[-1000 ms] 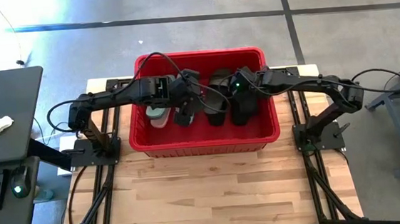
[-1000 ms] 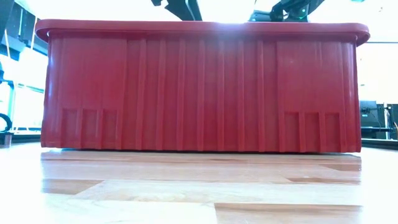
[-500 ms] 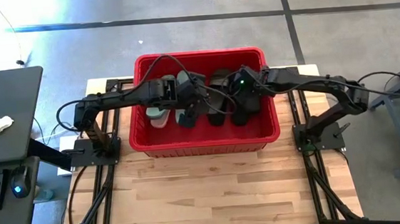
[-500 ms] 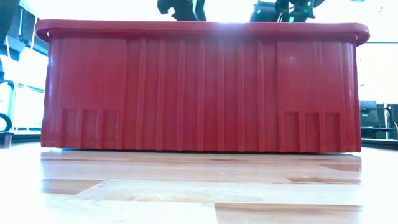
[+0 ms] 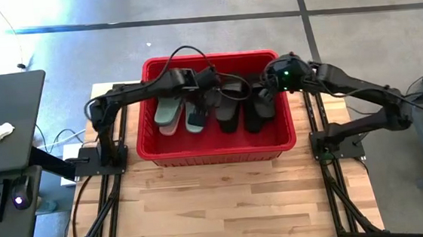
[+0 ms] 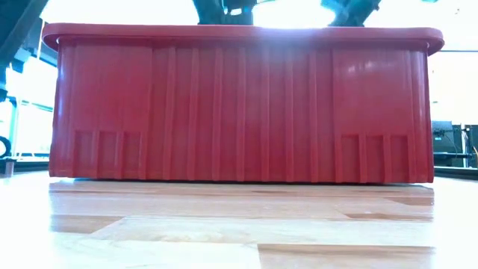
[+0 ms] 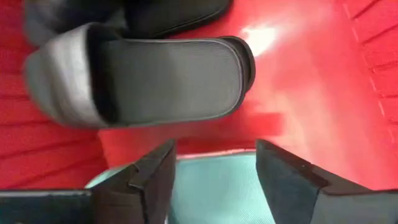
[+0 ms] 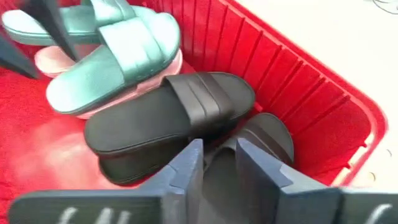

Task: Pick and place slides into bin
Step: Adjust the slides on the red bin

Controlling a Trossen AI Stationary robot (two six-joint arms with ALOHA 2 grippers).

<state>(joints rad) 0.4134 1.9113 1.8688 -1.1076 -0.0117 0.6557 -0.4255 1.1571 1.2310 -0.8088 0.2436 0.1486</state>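
Green slides (image 8: 106,59), black slides (image 8: 168,121) in red bin (image 5: 217,147).

Bright, even daylight fills the overhead view, and the arms throw only soft shadows on the counter (image 5: 225,193). At counter level the room behind is blown out white, with strong backlight flaring over the bin (image 6: 239,104) rim and the near planks soft and out of focus. In the left wrist view a white glare patch sits on the bin floor; the nearest slide (image 7: 143,78) looks blurred.
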